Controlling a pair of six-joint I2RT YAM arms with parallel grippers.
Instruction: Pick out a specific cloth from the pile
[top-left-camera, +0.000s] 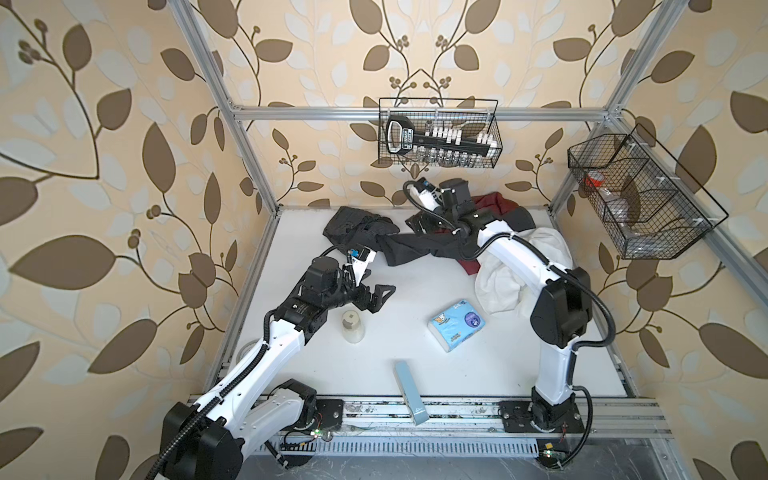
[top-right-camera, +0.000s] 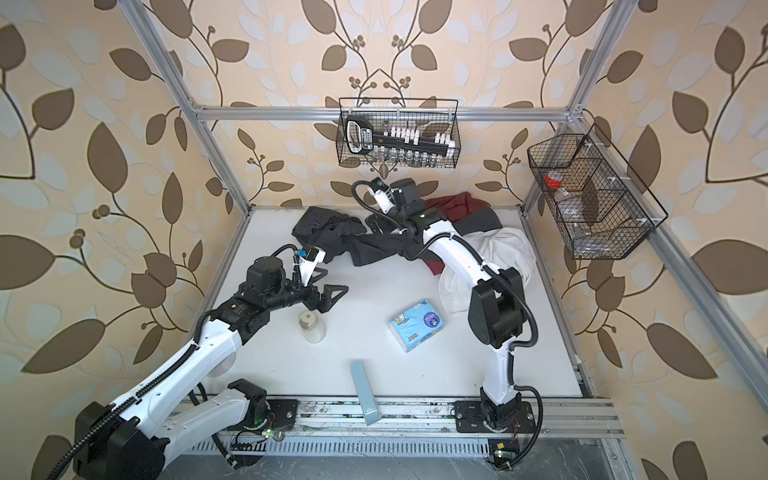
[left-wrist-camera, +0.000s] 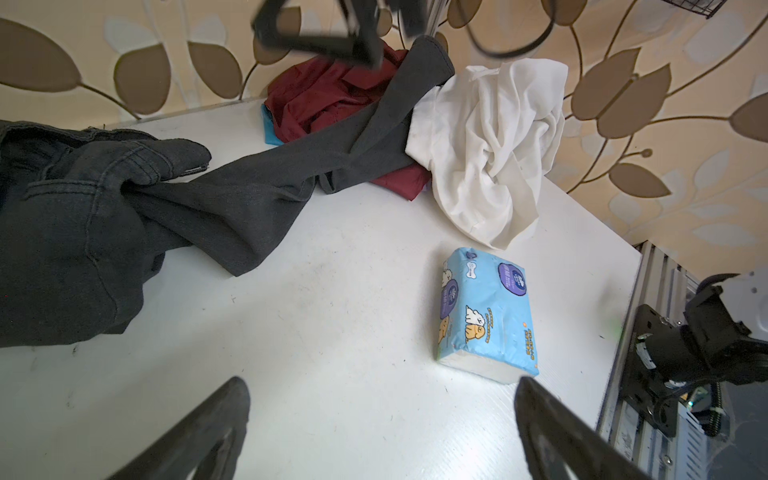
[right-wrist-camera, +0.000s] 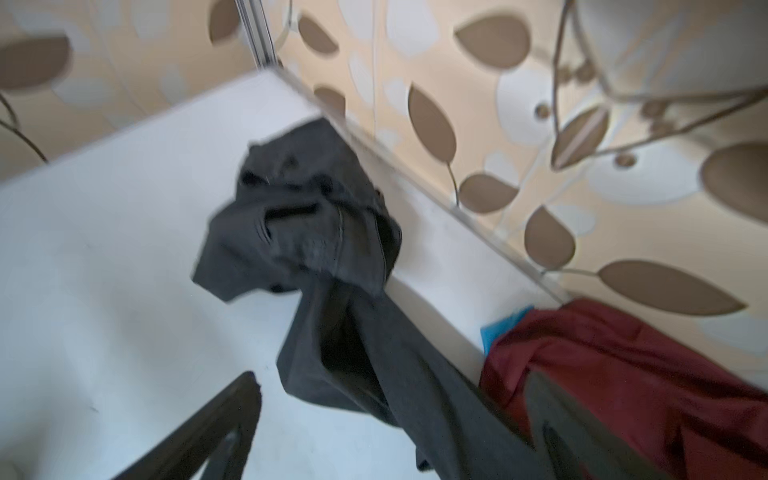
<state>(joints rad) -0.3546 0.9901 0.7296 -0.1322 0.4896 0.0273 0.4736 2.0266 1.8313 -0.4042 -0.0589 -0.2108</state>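
The cloth (top-left-camera: 361, 230) (top-right-camera: 328, 232) is a charcoal-grey garment. It is bunched at the back left of the white table (top-left-camera: 291, 353), and a long part trails right into the pile (top-left-camera: 511, 270). The pile holds a white cloth (left-wrist-camera: 486, 145), a maroon cloth (right-wrist-camera: 623, 365) and a bit of bright blue (right-wrist-camera: 505, 324). My right gripper (top-left-camera: 419, 222) (right-wrist-camera: 399, 411) hovers open over the trailing grey part, which passes between its spread fingers (right-wrist-camera: 232, 415). My left gripper (top-left-camera: 376, 297) (left-wrist-camera: 380, 390) is open above bare table, in front of the cloth (left-wrist-camera: 208, 208).
A blue tissue pack (top-left-camera: 457, 324) (left-wrist-camera: 486, 316) lies at mid-table. A pale cup (top-left-camera: 352, 326) stands just beside the left gripper. A light blue box (top-left-camera: 409, 390) overhangs the front edge. Wire baskets hang on the back wall (top-left-camera: 440, 133) and right wall (top-left-camera: 640, 199).
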